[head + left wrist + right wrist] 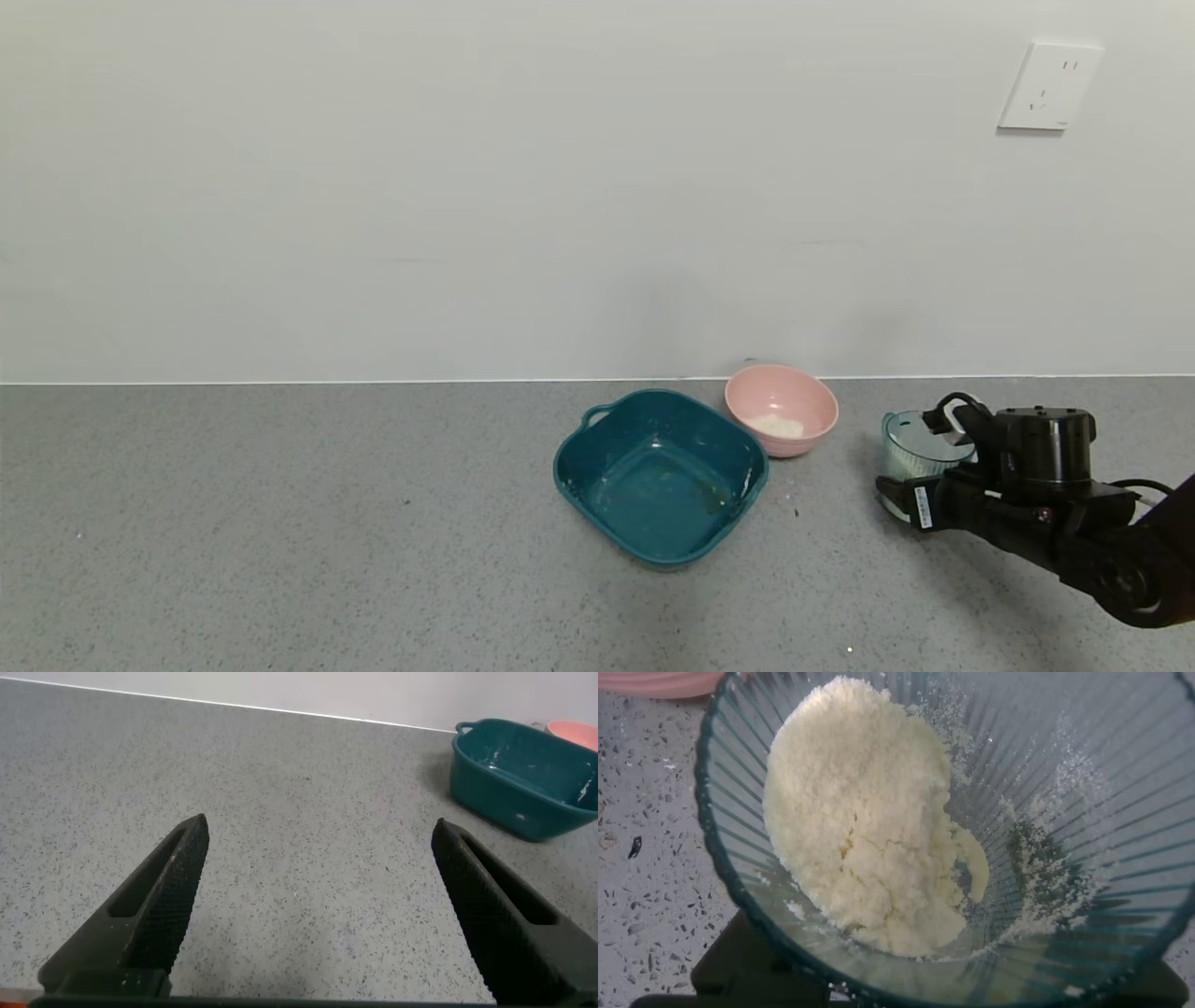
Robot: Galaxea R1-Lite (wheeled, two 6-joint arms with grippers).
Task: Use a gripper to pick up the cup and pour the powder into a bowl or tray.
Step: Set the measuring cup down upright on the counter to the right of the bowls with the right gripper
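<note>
Head view puts our right gripper [920,467] low at the counter's right side, its black fingers closed around the cup [910,448], which stands well to the right of the pink bowl [782,411]. We see the cup's ribbed, clear blue-green wall up close from the right wrist, with a clumpy heap of off-white powder [868,821] lying inside against one side. A little white powder also sits in the smooth pink bowl, just beside the glossy teal tray [660,476]. Our left gripper [322,905] hangs over the bare speckled grey counter [280,523], its textured fingers spread wide. The cup's handle is hidden behind the gripper.
</note>
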